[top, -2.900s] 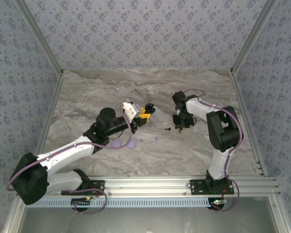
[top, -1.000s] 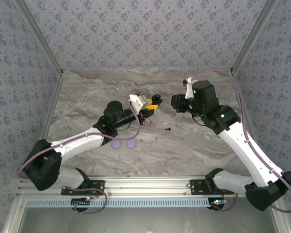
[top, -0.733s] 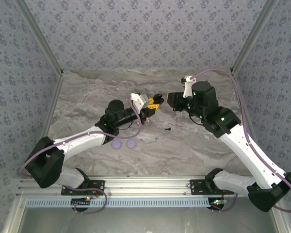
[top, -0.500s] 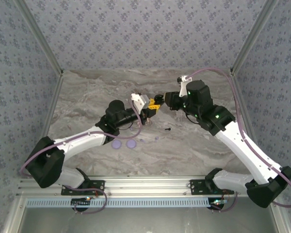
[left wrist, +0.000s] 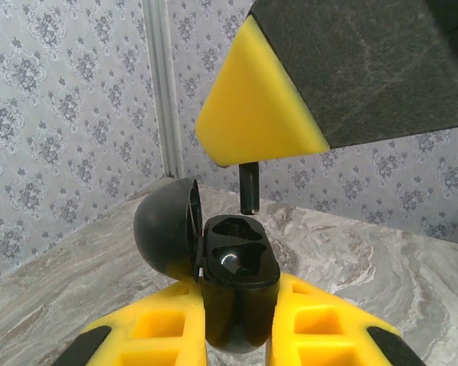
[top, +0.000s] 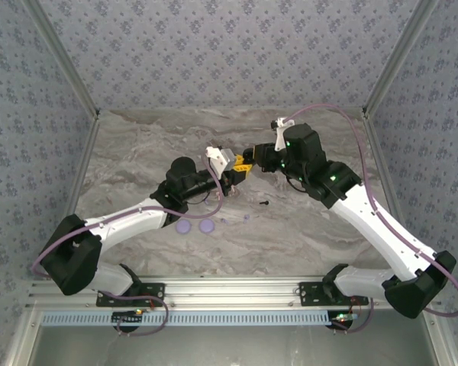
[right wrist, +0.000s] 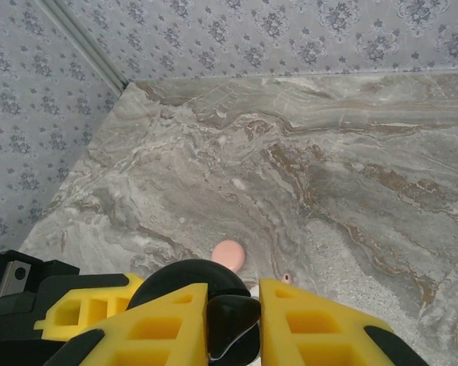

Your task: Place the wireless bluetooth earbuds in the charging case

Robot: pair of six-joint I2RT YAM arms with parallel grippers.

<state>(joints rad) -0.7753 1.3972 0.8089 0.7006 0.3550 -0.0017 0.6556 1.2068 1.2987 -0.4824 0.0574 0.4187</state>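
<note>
Shift: we see right gripper (right wrist: 233,306) closer, pinching stubby black earbud (left wrist: 249,191).
Left gripper (left wrist: 238,309): clamps black charging case (left wrist: 237,261), lid open.
Hidden: earbud's head.

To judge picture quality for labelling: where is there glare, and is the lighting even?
Left wrist view: a white glare spot inside the open charging case. Right wrist view: the marble table is evenly lit and sharp. Top view: only soft shadows.

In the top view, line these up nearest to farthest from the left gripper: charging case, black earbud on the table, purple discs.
1. Charging case, held in the left gripper.
2. Black earbud, on the table, slightly right.
3. Purple discs, beside the left arm.
</note>
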